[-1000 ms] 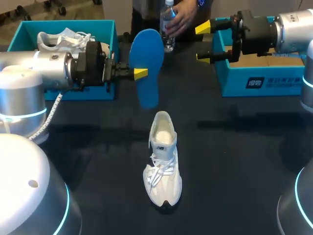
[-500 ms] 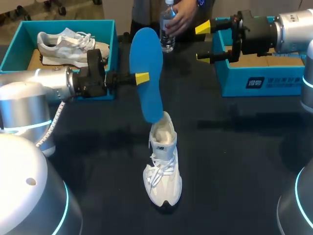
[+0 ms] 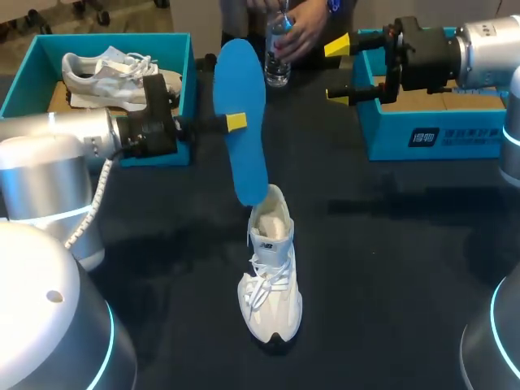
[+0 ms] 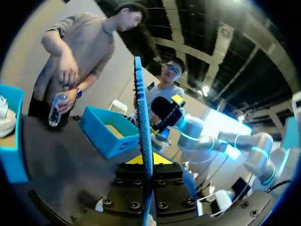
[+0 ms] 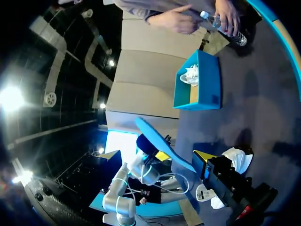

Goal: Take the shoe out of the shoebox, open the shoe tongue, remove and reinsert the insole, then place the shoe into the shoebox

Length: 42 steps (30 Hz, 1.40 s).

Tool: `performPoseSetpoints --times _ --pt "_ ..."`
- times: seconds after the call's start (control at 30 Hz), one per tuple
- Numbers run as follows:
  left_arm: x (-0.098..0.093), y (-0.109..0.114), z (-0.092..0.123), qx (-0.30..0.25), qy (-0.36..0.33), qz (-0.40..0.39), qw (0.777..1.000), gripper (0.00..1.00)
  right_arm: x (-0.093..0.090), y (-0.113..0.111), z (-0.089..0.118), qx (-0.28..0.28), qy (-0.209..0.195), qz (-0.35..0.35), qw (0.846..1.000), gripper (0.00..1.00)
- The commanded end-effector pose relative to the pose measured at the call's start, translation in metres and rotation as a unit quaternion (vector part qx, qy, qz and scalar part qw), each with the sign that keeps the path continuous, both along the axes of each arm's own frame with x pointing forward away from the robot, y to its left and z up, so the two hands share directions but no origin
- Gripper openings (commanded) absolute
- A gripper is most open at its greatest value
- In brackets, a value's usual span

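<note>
While the left pincer [image 3: 231, 122] is clamped on the blue insole [image 3: 240, 122], one yellow-tipped finger on each face, the step in hand is judged to be reinsertion: the insole is out of the shoe [image 3: 270, 268] and hangs on end, broad end uppermost, its narrow end at the shoe's heel opening; whether the two touch cannot be told. Seen edge-on in the left wrist view, the insole [image 4: 143, 132] is a thin foam-like sheet with a ribbed edge, probably flexible enough to buckle if pushed off-axis. The shoe, a white lace-up trainer with a soft-looking upper and pale lining, stands on its sole mid-counter [image 3: 390, 260], toe toward the robot, laces loose. The next move calls for tilting the insole along the shoe and feeding it down through the collar, perhaps with the shoe steadied. The right pincer [image 3: 337, 70] hangs apart and empty high above the table. A second white shoe [image 3: 106, 77] lies in the left shoebox [image 3: 24, 73]. A person's hand [image 3: 296, 32] holds a clear bottle [image 3: 278, 61] at the far edge.
</note>
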<state>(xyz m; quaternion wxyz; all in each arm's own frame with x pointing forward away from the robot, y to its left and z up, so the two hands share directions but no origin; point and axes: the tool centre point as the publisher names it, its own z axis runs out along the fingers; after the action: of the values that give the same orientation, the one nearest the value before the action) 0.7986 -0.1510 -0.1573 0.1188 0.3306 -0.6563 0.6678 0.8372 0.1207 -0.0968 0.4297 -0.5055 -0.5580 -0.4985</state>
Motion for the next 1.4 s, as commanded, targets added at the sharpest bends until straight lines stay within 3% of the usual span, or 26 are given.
performPoseSetpoints --times 0.03,0.27,0.47,0.67,0.93,1.4 --pt "0.015 0.003 0.000 -0.029 0.106 -0.073 0.991 0.00 0.000 0.001 0.000 -0.002 0.001 0.000 1.000 1.00" --pt "0.020 -0.005 0.001 -0.029 0.163 -0.127 0.978 0.00 0.000 0.001 0.000 -0.002 0.001 0.000 1.000 1.00" --pt "0.015 -0.010 -0.008 -0.007 0.170 -0.129 0.977 0.00 0.000 0.001 0.000 -0.002 0.001 0.000 1.000 1.00" --pt "0.014 -0.014 -0.015 -0.002 0.230 -0.129 0.965 0.00 0.000 0.001 0.000 -0.002 0.001 0.000 1.000 1.00" --pt "0.006 -0.013 -0.010 -0.016 0.312 -0.105 0.944 0.00 0.000 0.001 0.000 -0.002 0.001 0.000 1.000 1.00" --pt "0.003 -0.017 -0.016 -0.083 0.393 -0.109 0.909 0.00 0.000 0.001 0.000 -0.002 0.001 0.000 1.000 1.00"
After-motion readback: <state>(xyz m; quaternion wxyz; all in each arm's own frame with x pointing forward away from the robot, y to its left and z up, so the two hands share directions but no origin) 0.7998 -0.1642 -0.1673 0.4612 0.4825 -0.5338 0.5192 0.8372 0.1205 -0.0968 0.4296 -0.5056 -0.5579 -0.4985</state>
